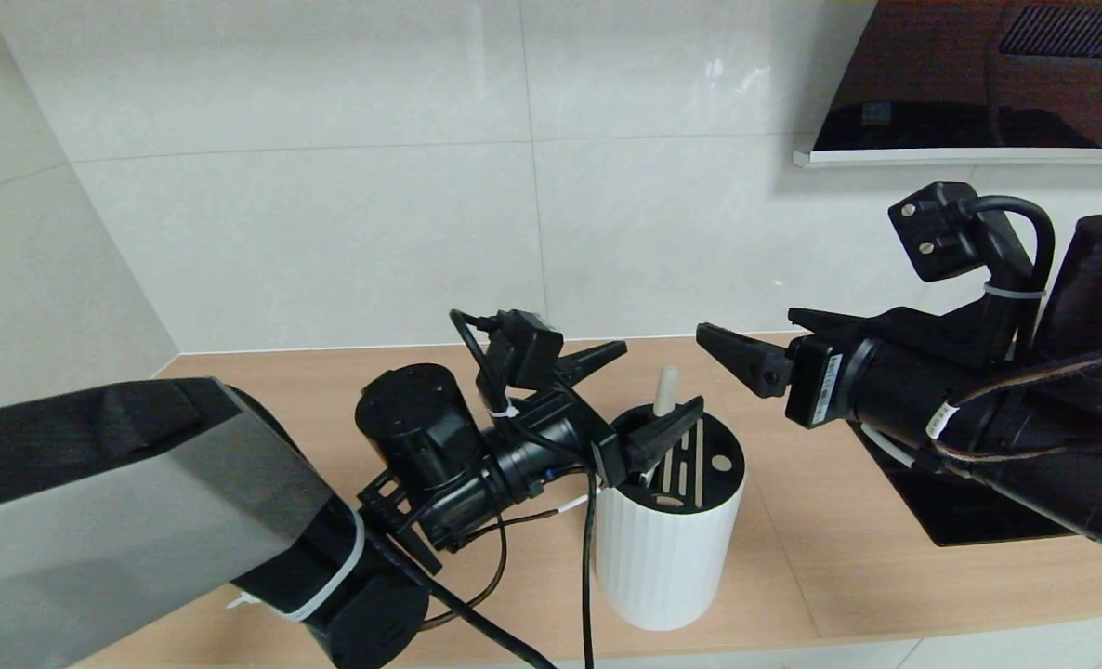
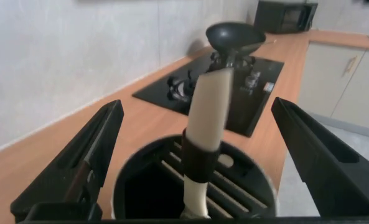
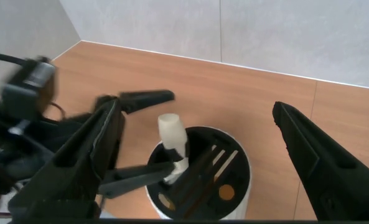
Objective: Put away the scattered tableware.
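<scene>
Head view: the white ribbed utensil holder (image 1: 667,548) stands on the wooden countertop (image 1: 793,576), and I place everything else by it. A cream-handled utensil (image 1: 665,395) stands upright in one of the openings of the holder's black top, with its handle rising above the rim. Its working end is down inside, so I cannot tell what kind of utensil it is.

My left gripper (image 1: 660,378) sits directly over the holder with its jaws spread wide. One finger is on the wall side of the handle and the other on the near side. Neither touches the handle, so it grips nothing. In the left wrist view the handle (image 2: 206,118) rises in the gap between my two fingers (image 2: 78,162), clear of both.

My right gripper (image 1: 746,323) hangs above and beside the holder, on the side towards the black hob (image 1: 969,516). It is also wide open and carries nothing. Its wrist view looks down on the holder's slotted top (image 3: 234,180).
</scene>
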Controlling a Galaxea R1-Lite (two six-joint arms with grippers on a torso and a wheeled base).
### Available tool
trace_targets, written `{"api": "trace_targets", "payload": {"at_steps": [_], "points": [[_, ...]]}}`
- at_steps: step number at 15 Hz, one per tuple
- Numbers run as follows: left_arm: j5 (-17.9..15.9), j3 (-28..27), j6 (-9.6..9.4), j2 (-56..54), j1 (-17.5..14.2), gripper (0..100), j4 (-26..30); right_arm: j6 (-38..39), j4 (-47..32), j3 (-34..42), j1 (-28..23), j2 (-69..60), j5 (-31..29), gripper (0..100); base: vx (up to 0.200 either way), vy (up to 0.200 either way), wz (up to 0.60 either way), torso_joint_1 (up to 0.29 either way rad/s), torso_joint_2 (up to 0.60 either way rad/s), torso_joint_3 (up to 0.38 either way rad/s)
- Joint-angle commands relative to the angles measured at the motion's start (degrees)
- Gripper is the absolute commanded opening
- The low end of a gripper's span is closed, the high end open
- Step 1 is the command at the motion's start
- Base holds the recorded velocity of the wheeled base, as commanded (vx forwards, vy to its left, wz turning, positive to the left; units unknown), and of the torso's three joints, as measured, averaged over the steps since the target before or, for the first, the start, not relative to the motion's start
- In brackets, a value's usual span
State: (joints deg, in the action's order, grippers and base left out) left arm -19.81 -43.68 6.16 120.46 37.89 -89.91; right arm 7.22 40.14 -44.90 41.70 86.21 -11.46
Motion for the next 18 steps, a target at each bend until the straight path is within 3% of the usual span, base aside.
{"api": "trace_targets", "payload": {"at_steps": [1,5,7,9,11,13,16,18], "points": [[-0.14,5.36,0.26,-9.63,-0.27,100,-0.09,-0.01,0.11,0.07,-1.01,-2.45,-0.05,100,0.000,0.000,0.00,0.000,0.00,0.000],[0.21,20.92,1.23,-29.40,-4.67,100,-0.09,-0.10,-0.59,8.60,-6.55,-17.48,-0.32,100,0.000,0.000,0.00,0.000,0.00,0.000],[0.12,30.23,4.74,-40.04,-6.69,100,-0.09,-0.19,-2.70,16.77,-9.10,-27.76,-0.49,100,0.000,0.000,0.00,0.000,0.00,0.000],[0.47,34.98,7.91,-48.91,-8.18,100,-0.09,-2.29,-8.85,26.27,-11.21,-40.51,-0.49,100,0.000,0.000,0.00,0.000,0.00,0.000],[3.20,37.09,8.17,-57.96,-11.17,100,4.92,-2.38,-17.56,29.60,-17.18,-52.46,-0.49,100,0.000,0.000,0.00,0.000,0.00,0.000],[3.37,38.67,8.08,-68.69,-13.81,100,14.41,-2.47,-26.87,29.43,-22.19,-61.95,0.12,100,0.000,0.000,0.00,0.000,0.00,0.000],[2.76,37.09,8.17,-92.42,-18.46,100,40.42,-3.61,-38.91,26.70,-25.80,-74.00,-1.72,100,0.000,0.000,0.00,0.000,0.00,0.000],[0.47,31.99,8.79,-104.20,-21.98,100,57.65,-4.40,-41.37,26.27,-30.37,-77.33,-1.46,100,0.000,0.000,0.00,0.000,0.00,0.000]]}}
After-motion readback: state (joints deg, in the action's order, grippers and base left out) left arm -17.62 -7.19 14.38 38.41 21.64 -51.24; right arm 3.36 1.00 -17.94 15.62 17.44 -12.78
